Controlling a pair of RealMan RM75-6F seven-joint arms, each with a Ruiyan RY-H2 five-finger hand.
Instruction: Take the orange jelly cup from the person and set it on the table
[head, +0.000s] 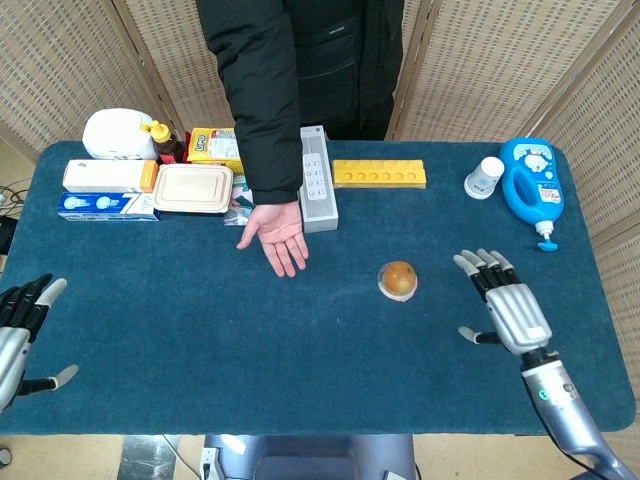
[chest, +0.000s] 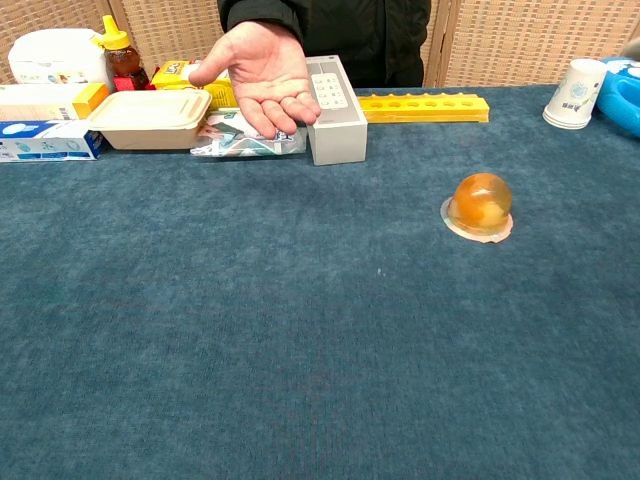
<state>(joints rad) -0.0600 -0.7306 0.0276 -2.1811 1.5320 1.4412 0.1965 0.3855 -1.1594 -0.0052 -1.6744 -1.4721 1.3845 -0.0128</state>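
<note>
Orange jelly cup (head: 399, 280) rests dome-up, rim flat on blue worktop (head: 200, 340), right of centre — placement judged complete. Right hand (head: 508, 305) well apart from cup, fingers spread, holding nothing; clearance avoids knocking cup. Left hand (head: 22, 322) at worktop's left edge, fingers apart, empty. Person's hand (head: 277, 238) palm-up, empty, beside grey remote-style box (head: 317, 192) — handover finished.

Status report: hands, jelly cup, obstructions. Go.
Right hand open, clear of the cup. Left hand open at table edge. Orange jelly cup sits dome-up on the table, untouched. Person's hand open, empty; nothing obstructing.
</note>
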